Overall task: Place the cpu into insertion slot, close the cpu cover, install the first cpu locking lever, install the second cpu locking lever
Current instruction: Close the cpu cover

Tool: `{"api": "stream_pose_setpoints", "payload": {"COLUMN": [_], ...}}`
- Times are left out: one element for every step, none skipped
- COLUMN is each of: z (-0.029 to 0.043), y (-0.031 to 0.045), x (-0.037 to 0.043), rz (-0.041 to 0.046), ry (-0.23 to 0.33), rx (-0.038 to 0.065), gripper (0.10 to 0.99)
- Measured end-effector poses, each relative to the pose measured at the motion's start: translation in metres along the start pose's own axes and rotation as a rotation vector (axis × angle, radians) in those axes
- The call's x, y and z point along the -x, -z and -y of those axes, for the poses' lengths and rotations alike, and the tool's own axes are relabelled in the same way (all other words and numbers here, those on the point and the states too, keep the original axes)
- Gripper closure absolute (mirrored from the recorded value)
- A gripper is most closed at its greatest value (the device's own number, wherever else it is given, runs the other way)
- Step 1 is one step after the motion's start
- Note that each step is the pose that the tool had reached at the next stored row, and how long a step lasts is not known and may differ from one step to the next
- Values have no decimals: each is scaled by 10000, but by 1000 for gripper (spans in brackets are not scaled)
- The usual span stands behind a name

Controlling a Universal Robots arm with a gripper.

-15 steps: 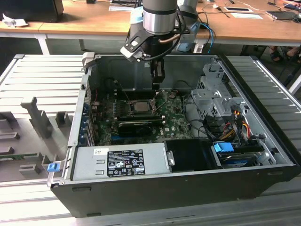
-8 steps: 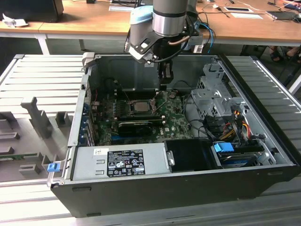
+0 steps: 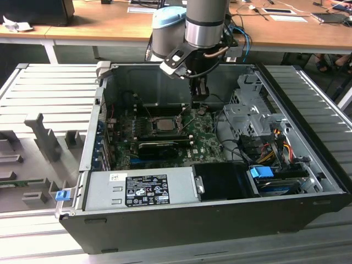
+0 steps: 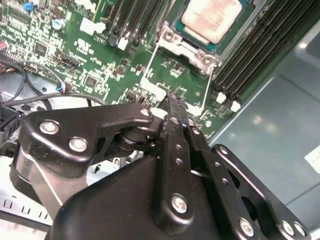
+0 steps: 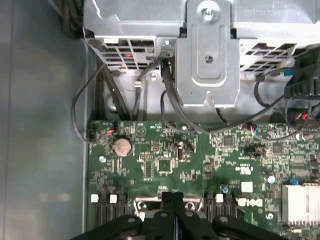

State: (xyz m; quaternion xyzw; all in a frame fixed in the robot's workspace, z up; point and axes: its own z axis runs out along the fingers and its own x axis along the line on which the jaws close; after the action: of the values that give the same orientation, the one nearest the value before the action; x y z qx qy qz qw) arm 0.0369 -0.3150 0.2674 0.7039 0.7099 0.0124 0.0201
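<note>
Exterior view: the cpu (image 3: pixel 163 124) lies in the insertion slot (image 3: pixel 179 127), mid-motherboard (image 3: pixel 204 131). At its 2 o'clock the gripper (image 3: pixel 199 104) hangs close above the board, fingers (image 4: pixel 173 107) pressed together. A black finned card (image 3: pixel 165 147) lies at 6 o'clock, a metal drive cage (image 3: pixel 250 113) at 3.

Cpu (image 4: pixel 212 17) top looks like dull, smudgy metal, the cpu cover (image 4: pixel 186 47) is shiny bare metal, jaws are matt black, circuit board (image 4: pixel 115 75) glossy green.

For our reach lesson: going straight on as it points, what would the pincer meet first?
Probably the pincer meets the green circuit board just beside the insertion slot, not the cpu; depth is unclear.
</note>
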Motion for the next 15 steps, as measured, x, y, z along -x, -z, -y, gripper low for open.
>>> {"api": "stream_pose_setpoints", "payload": {"z": [-79, -111, -155, -172, -173, -172, -173, -173, -171, -169, -166, -162, -137, -112, -100], "y": [-20, -28, -37, -58, -93, -112, -115, -116, -116, -117, -117, -117, -116, -115, -115], "x": [-1, 0, 1, 0, 0, 0, 0, 0, 0, 0, 0, -1, -1, -1, 0], "rz": [-3, -1, -2, -4, -5, -5, -5, -3, -3, -6, -19, -30, -29, -29, -30], "ry": [13, 23, 31, 55, 80, 93, 99, 104, 104, 104, 103, 101, 103, 102, 103], "rx": [1, 0, 0, -1, 0, -1, -7, -22, -34, -62, -97, -111, -112, -112, -112], "gripper": [980, 980, 980, 980, 980, 980, 980, 980, 980, 980, 980, 980, 980, 980, 980]}}
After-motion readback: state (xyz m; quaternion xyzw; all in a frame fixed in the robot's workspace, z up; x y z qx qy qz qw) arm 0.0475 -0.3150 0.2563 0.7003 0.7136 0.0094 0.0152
